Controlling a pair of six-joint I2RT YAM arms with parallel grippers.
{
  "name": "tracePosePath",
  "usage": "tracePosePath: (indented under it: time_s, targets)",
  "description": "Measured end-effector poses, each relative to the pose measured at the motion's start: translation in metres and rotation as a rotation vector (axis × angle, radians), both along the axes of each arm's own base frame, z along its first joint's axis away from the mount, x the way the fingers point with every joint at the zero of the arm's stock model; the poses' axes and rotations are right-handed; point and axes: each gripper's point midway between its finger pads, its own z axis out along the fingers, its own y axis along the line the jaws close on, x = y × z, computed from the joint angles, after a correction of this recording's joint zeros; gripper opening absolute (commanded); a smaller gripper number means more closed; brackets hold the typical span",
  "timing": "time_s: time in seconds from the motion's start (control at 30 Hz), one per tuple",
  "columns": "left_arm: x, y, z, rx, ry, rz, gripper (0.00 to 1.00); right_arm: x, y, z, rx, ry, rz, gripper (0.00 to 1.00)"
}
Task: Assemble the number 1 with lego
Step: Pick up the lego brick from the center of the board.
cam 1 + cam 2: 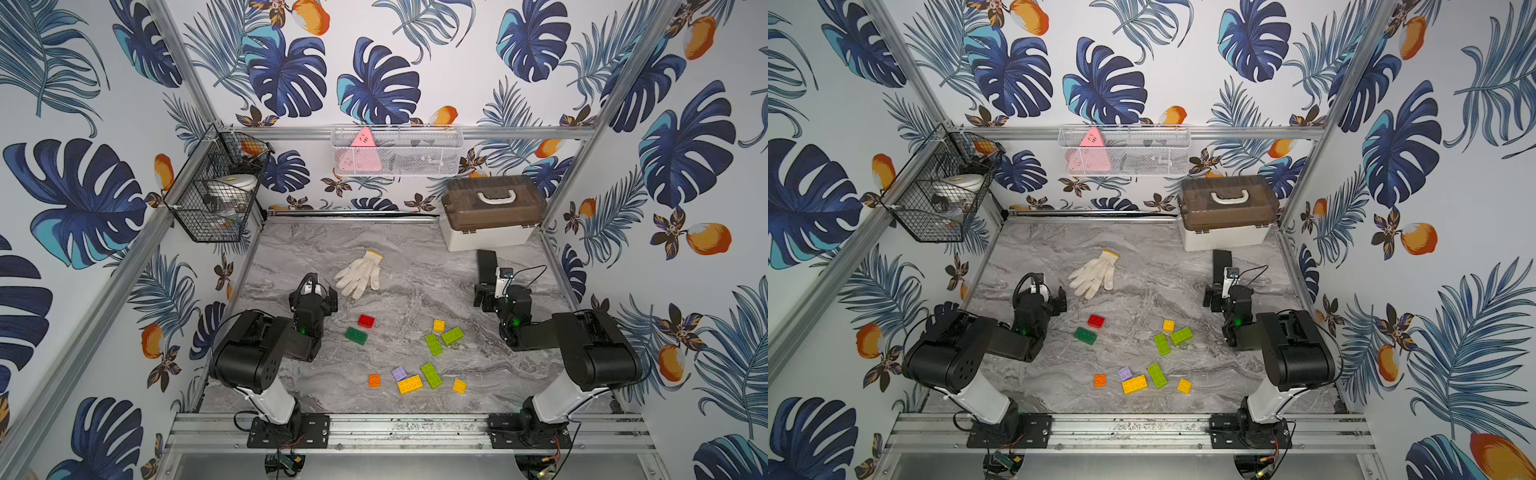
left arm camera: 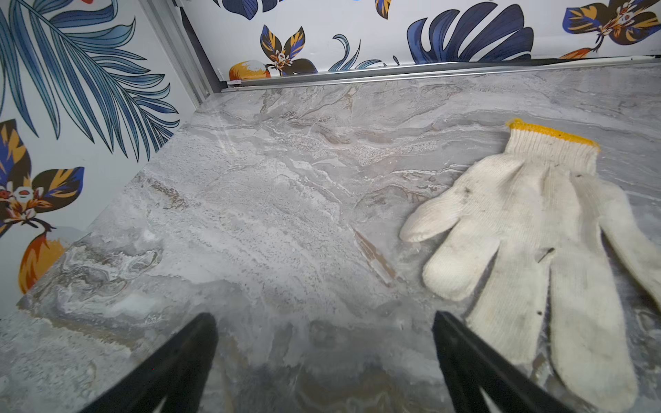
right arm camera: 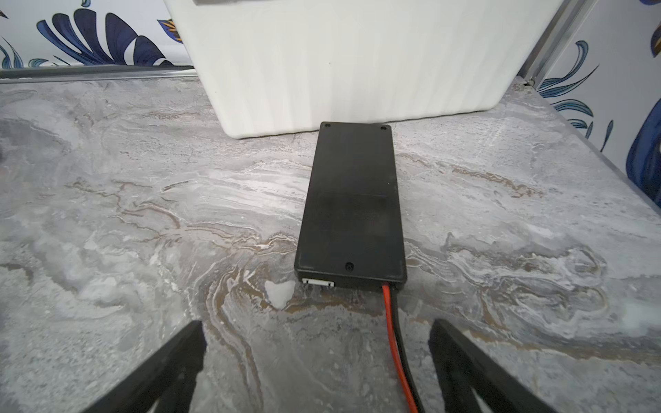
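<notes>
While nothing is stacked yet, the table carries the glove towards the back and the lego scattered flat between the arms, well apart from it. Best, I judge, to begin with a lime oblong — gripped across its narrow width, squarely from above. Left gripper and right gripper both stand wide, holding nothing.

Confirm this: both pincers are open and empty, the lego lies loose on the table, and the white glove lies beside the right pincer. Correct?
One slip: the white glove lies beside the left pincer, not the right pincer, which faces a black box. The left wrist view shows it. The rest stands: both open and empty, lego loose on the table.
</notes>
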Motion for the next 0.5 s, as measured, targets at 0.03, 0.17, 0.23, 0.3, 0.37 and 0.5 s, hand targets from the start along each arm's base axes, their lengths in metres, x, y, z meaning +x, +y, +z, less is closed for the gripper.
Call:
tracePosePath:
  time_s: [0.03, 0.17, 0.23, 0.3, 0.37, 0.5]
  targets:
    - [0.0, 0.0, 0.0, 0.0, 0.0, 0.0, 0.99, 0.0, 0.0, -0.0001, 0.0, 0.0, 0.0, 1.0]
    - [0.0, 0.0, 0.0, 0.0, 0.0, 0.0, 0.99, 0.0, 0.0, -0.0001, 0.0, 0.0, 0.0, 1.0]
    - [-0.0001, 0.0, 0.0001, 0.0, 0.0, 0.0, 0.99, 0.0, -0.0002, -0.0001, 0.0, 0.0, 0.0, 1.0]
    - [-0.0001, 0.0, 0.0001, 0.0, 0.0, 0.0, 0.99, 0.0, -0.0002, -0.0001, 0.0, 0.0, 0.0, 1.0]
    - [0.0, 0.0, 0.0002, 0.0, -0.001, 0.0, 0.99, 0.0, -0.0002, -0.0001, 0.0, 0.0, 0.0, 1.0]
    - [-0.0001, 0.0002, 0.0001, 0.0, 0.0, 0.0, 0.99, 0.0001, 0.0, 0.0, 0.0, 0.0, 0.001, 0.99]
